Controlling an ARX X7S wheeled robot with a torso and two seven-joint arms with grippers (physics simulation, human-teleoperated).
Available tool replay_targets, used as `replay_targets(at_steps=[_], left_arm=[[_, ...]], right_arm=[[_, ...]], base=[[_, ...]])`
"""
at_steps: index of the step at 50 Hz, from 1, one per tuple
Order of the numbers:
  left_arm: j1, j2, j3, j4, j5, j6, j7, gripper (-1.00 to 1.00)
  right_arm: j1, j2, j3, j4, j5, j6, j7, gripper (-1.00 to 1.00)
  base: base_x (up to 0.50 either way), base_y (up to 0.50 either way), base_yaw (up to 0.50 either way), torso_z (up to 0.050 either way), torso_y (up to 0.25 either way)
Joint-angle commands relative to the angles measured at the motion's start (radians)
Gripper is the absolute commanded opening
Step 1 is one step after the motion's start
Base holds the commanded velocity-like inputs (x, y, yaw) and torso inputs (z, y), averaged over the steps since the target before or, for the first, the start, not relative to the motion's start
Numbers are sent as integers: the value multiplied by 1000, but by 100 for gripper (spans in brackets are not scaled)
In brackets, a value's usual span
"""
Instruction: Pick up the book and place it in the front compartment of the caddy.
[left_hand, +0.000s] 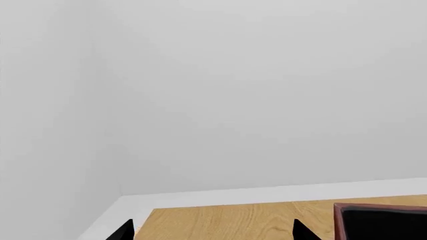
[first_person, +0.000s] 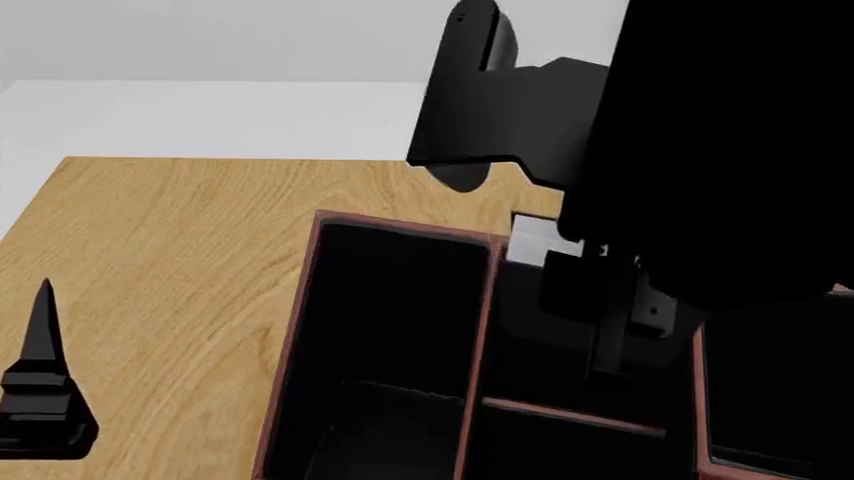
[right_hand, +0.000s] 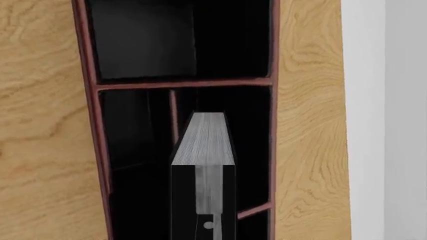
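Observation:
My right gripper (right_hand: 203, 168) is shut on the book (right_hand: 203, 140), a black hardcover with its white page edges facing the wrist camera. It holds the book over the dark reddish-brown caddy (right_hand: 87, 75), above a middle compartment beside a thin divider. In the head view the book's white edge (first_person: 534, 240) shows in front of the caddy's back rim, and my right gripper (first_person: 607, 330) hangs under the big black arm. My left gripper (left_hand: 213, 235) is open and empty over the table. It sits left of the caddy in the head view (first_person: 47, 385). A caddy corner (left_hand: 380, 222) shows in the left wrist view.
The light wooden table (first_person: 174, 260) carries the caddy. Its far edge (left_hand: 267, 202) meets a white floor and grey wall. My right arm (first_person: 694, 130) blocks the upper right of the head view.

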Motion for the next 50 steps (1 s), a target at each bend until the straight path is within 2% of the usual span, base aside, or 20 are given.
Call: replay_targets(at_steps=[1,50], left_arm=[[1,-7,-4,4,-11,0,-10,100],[20,-40,-3,-5,-39,34,-44,100]], right_arm=[[-26,7,-6,4,-63,-40,33,-100],[-178,-47,-3,175,-164,-185,125,-100]], base=[[0,0,0,0,0],[0,0,0,0,1]])
